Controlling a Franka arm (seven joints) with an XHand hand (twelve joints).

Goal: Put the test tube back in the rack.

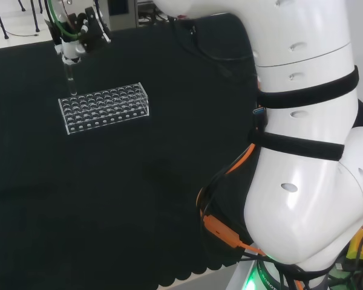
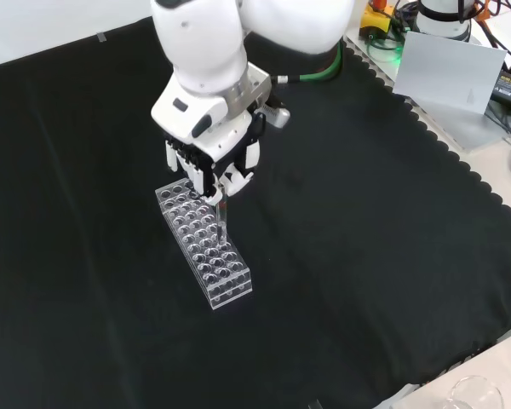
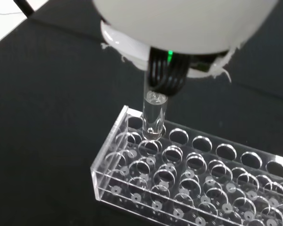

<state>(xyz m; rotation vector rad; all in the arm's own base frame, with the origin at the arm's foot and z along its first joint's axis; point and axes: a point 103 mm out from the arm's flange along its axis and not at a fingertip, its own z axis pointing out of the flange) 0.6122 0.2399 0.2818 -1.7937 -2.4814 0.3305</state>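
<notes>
The test tube [image 3: 154,117] hangs upright from the hand [image 2: 211,164], its rounded lower end still a little above the top plate of the rack [image 3: 188,174], near a hole close to one short end and in the outer row. In the wrist view the tip looks to be over that hole; it has not yet reached the plate. The hand's fingers are curled round the tube's upper part, pinching it.

The step in hand, as I judge it, is the approach to the insertion: the tube is still being carried into line over the rack, not yet seated. The next move calls for a straight descent with the tube kept vertical, so that the tip finds the matching holes in the lower plates, and only then a release. A slight tilt could catch the tip on a hole's rim and shift the light clear rack on the cloth.

The rack lies on the black worktop [image 1: 169,199], towards the far left corner in the head view [image 1: 103,107], well away from the scalloped near edge. That view shows the tube [image 1: 71,77] as a thin clear line from hand [image 1: 78,33] to rack. The front view [image 2: 204,243] shows the rack's full length running away from the hand. The wrist view best shows which hole is aimed at.
</notes>
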